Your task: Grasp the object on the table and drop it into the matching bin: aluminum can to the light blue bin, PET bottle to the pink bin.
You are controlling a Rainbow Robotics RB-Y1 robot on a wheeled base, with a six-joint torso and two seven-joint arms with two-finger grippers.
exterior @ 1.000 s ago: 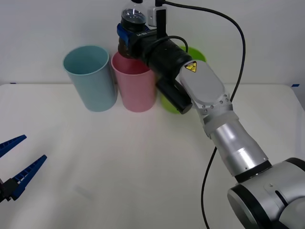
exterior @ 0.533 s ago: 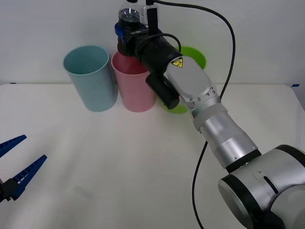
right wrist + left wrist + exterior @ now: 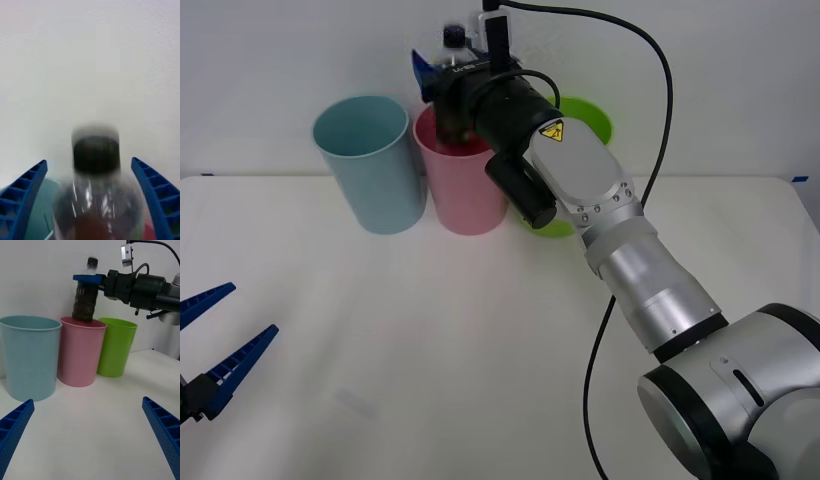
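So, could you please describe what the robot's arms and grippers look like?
The right arm has silver and black cylindrical segments, a yellow warning sticker and a black cable looping overhead. The right gripper and left gripper both have blue ribbed fingers.

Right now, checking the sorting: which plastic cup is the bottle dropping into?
The tall pink plastic cup, the middle one, between pale blue and lime green.

The right claw (image 3: 90, 202) has its two blue ribbed fingers (image 3: 22, 195) spread wide. Between them, blurred, is a small clear plastic bottle (image 3: 96, 202) with a black screw cap and dark brown liquid, touching neither finger. Behind it stands a plain white wall (image 3: 90, 56).
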